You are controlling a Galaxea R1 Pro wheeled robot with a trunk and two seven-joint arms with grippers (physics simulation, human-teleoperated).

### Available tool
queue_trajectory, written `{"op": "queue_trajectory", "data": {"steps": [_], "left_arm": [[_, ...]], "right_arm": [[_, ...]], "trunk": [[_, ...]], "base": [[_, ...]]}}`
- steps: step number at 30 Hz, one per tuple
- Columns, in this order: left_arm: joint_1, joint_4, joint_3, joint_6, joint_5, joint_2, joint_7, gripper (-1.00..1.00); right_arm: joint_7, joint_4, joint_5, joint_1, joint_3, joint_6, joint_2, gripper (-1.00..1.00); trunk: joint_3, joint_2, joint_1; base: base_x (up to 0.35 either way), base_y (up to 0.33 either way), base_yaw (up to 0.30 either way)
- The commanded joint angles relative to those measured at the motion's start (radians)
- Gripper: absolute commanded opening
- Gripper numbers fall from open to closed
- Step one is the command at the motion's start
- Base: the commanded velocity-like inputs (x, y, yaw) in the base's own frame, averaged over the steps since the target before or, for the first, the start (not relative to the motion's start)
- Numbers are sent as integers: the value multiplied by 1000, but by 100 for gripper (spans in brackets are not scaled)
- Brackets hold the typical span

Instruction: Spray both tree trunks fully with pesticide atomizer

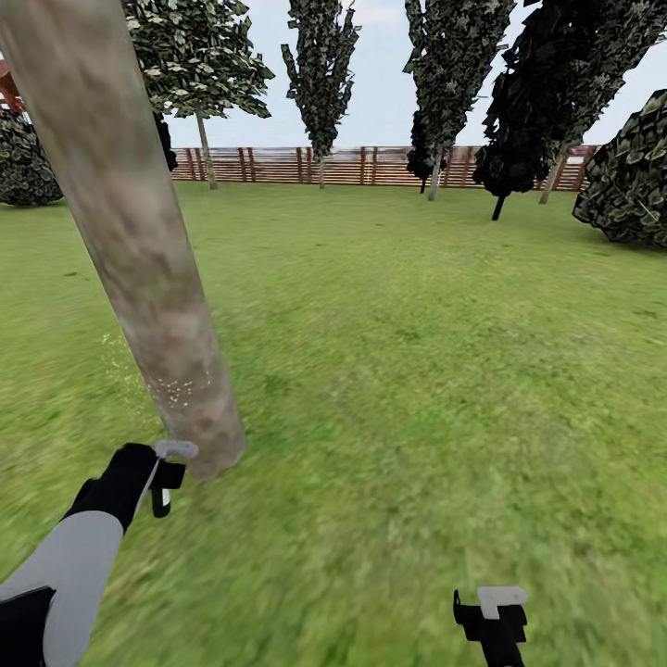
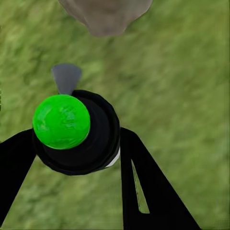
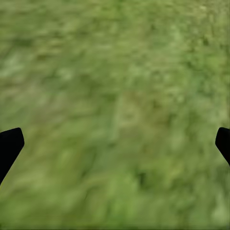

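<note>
- While white pesticide specks dot the tree trunk, the left gripper clamps the green-topped atomizer beside it.
- The right gripper hangs wide open, empty, over grass.

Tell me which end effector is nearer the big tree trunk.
Left. The left end effector, holding the atomizer, sits right beside the base of the tree trunk. The right end effector hangs open over bare grass, well off to the trunk's right.
</note>
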Motion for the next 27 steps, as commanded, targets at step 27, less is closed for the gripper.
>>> {"op": "queue_trajectory", "data": {"steps": [27], "left_arm": [[129,64,133,-225,5,38,15,-100]], "right_arm": [[-1,0,-2,0,0,0,0,100]], "trunk": [[0,0,0]], "base": [[88,-18,53]]}}
